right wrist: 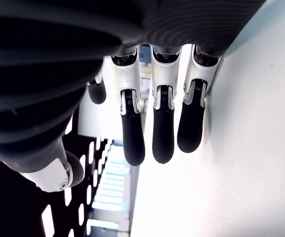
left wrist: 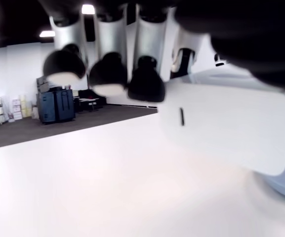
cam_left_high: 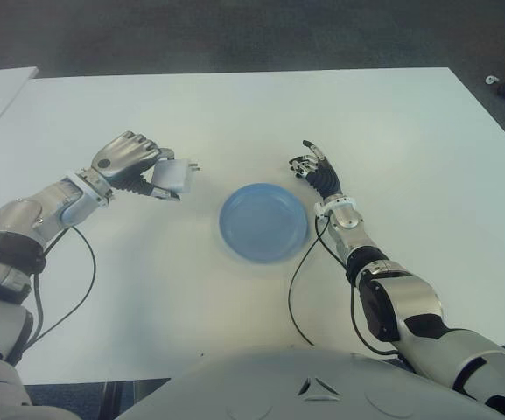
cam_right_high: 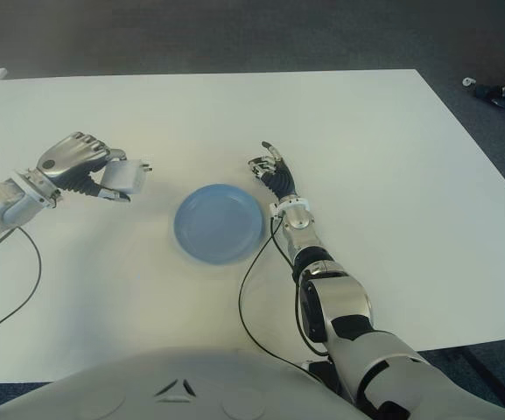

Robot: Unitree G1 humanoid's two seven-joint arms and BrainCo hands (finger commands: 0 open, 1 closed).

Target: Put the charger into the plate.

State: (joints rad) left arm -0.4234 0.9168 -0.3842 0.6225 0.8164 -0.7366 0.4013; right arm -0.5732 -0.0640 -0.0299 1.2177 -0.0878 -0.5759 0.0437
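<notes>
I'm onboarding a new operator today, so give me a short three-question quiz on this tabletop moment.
1. True or false: the charger already lies in the blue plate.
2. Which hand grips the charger? A) left hand B) right hand C) neither
3. Fill in: the plate sits on the white table ____ the two hands.

Key:
1. False; it is held to the left of the plate.
2. A; the right hand's fingers are open and hold nothing.
3. between
</notes>
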